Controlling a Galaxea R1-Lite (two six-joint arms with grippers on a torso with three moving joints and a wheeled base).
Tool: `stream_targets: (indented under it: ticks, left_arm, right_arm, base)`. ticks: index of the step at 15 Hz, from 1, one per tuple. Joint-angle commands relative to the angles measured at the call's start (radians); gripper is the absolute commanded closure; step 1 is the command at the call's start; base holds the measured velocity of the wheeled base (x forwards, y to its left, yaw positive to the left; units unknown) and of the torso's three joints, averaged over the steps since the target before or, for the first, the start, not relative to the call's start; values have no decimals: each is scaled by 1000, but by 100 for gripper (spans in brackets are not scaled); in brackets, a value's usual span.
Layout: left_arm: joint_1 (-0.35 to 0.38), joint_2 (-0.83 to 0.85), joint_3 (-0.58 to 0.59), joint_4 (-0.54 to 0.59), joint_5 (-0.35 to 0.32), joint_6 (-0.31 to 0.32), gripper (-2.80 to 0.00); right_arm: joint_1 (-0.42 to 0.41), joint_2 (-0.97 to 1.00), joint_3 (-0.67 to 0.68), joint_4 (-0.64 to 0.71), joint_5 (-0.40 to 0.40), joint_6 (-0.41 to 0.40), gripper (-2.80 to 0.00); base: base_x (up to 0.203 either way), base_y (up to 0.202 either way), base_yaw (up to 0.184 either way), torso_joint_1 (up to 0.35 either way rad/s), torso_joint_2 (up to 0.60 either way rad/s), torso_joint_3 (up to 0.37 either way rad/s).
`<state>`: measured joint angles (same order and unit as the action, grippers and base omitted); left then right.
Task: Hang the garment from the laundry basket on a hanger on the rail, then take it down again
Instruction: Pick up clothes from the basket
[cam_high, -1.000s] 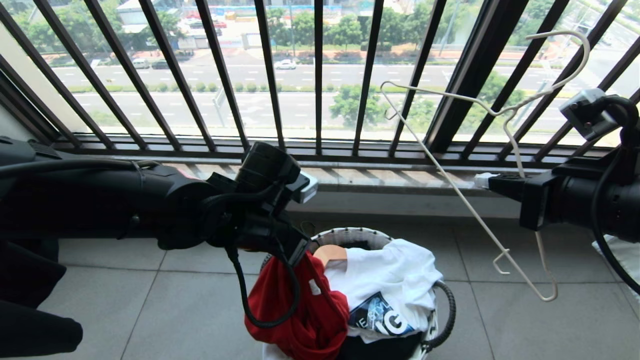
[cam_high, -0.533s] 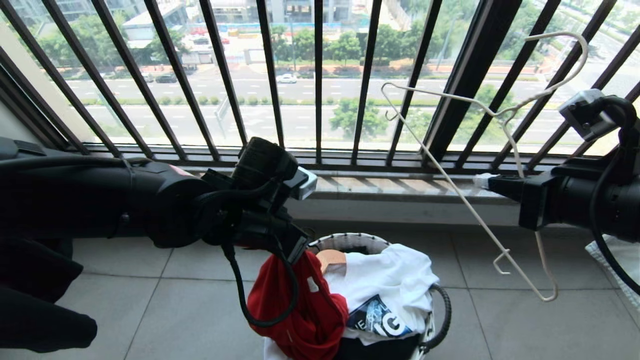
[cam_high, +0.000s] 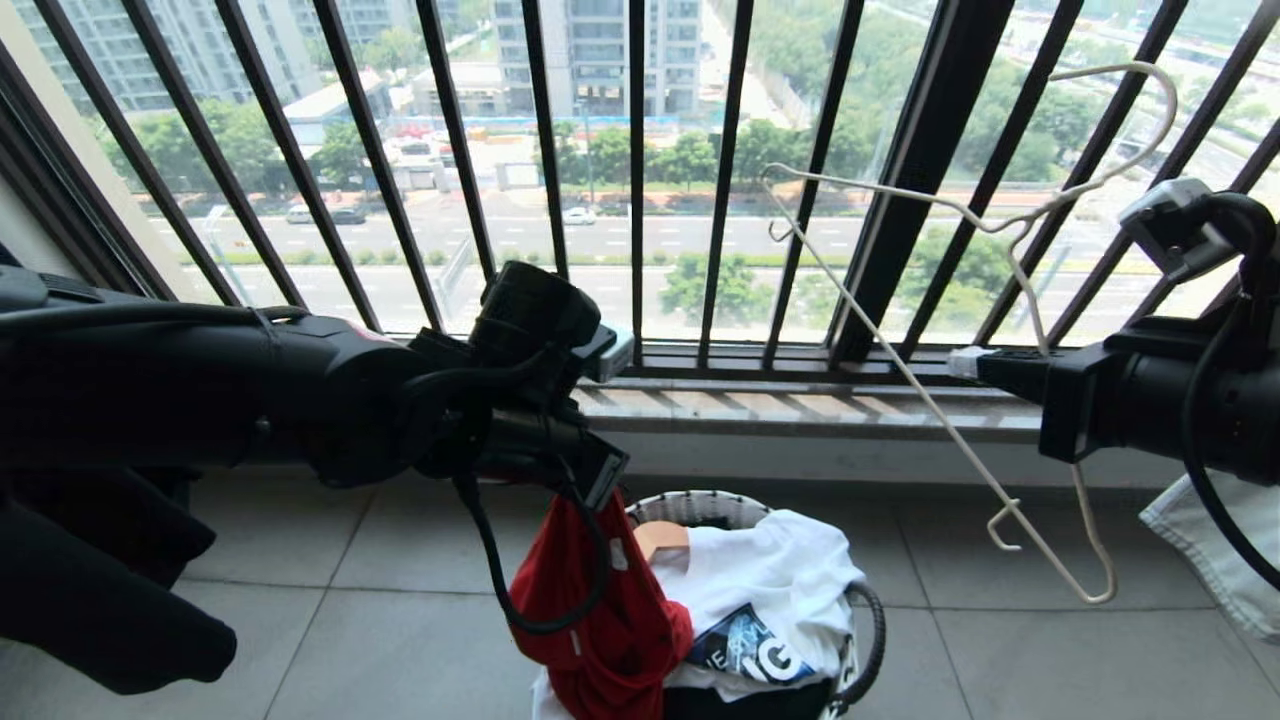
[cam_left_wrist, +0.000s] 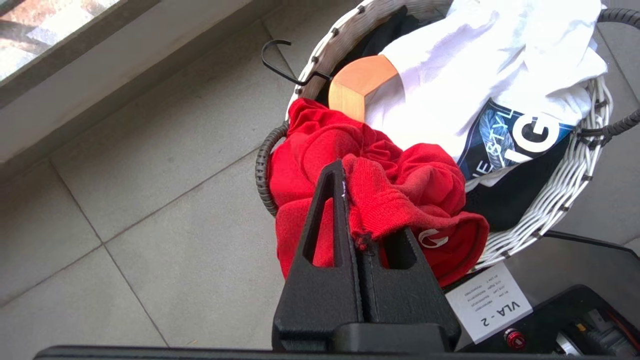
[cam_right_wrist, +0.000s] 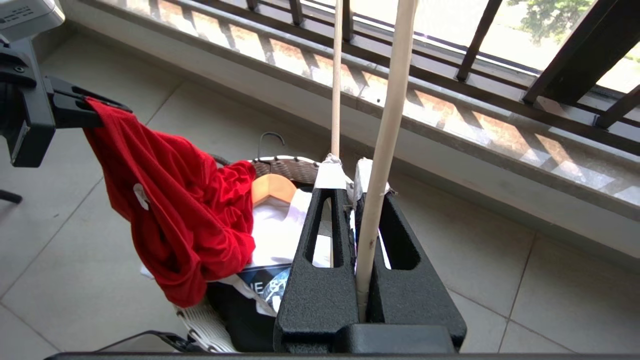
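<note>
The garment (cam_high: 590, 610), a red T-shirt, hangs bunched from my left gripper (cam_high: 605, 480) just above the left edge of the laundry basket (cam_high: 700, 503); its lower folds still trail over the rim. In the left wrist view my left gripper (cam_left_wrist: 357, 210) is shut on a fold of the garment (cam_left_wrist: 400, 190). At the right, my right gripper (cam_high: 965, 362) is shut on the hanger (cam_high: 1000, 224), a pale wire triangle held up tilted before the window. The wire of the hanger (cam_right_wrist: 385, 140) runs between the fingers of my right gripper (cam_right_wrist: 345, 172). The rail is out of view.
In the basket lie a white T-shirt with blue graphic (cam_high: 780, 580), a wooden hanger (cam_high: 660, 540) and dark cloth. The black barred window railing (cam_high: 640, 180) and a stone sill (cam_high: 800, 410) close the far side. A pale cloth (cam_high: 1200, 550) hangs at right; the floor is grey tiles.
The whole view has tilted upward, so the basket sits lower in the picture. The red garment now hangs longer and narrower from my left gripper, drawn further out of the basket.
</note>
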<state>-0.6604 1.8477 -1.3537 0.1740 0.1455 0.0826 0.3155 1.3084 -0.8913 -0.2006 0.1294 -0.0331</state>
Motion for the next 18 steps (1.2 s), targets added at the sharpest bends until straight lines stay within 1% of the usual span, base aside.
stream_targets:
  ticks: [1, 18]
  left_arm:
    - [1, 10, -5, 1, 2, -1, 0]
    - [2, 10, -2, 0, 3, -1, 0]
  right_arm:
    - [-4, 2, 0, -2, 1, -1, 0]
    - [-13, 2, 0, -2, 3, -2, 0]
  base:
    - [0, 0, 0, -7, 7, 198]
    - [0, 0, 0, -1, 3, 201]
